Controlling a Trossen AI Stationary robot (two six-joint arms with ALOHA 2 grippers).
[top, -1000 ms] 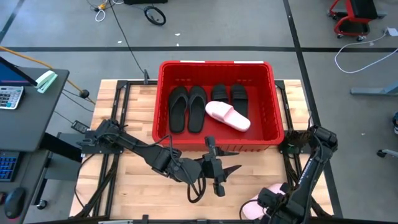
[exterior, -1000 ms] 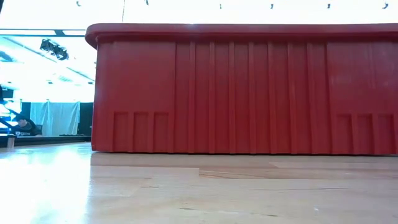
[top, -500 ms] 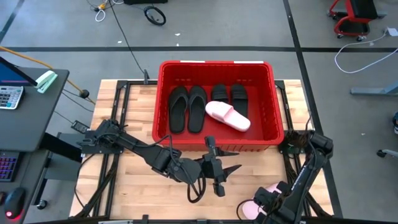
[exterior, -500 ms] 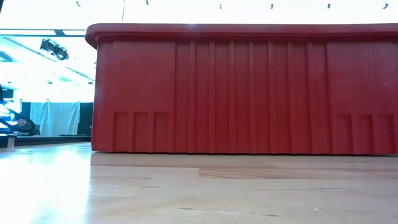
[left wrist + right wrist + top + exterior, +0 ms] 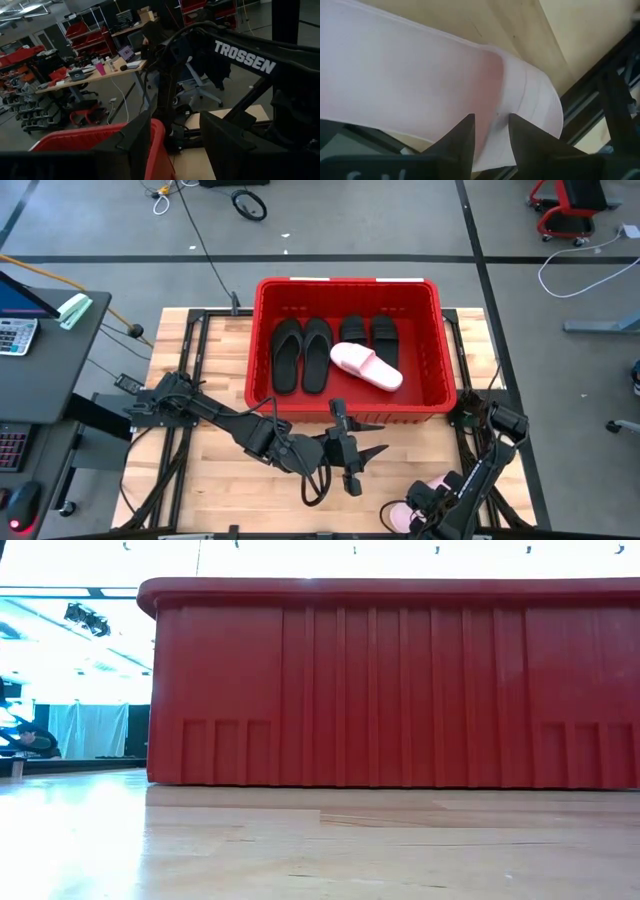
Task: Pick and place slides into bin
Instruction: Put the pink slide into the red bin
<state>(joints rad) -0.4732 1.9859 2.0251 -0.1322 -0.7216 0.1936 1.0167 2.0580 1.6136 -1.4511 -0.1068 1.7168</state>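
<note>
Right tool seemingly astride pink slide

I see the red bin holding two black flip-flops, two black slides and one pink slide. Left gripper open before it; right gripper over second pink slide.

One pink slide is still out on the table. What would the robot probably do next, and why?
Probably close the right gripper and lift. Its fingers sit right over the pink slide near the table's front edge, the only one outside the bin. The left gripper waits mid-table.
</note>
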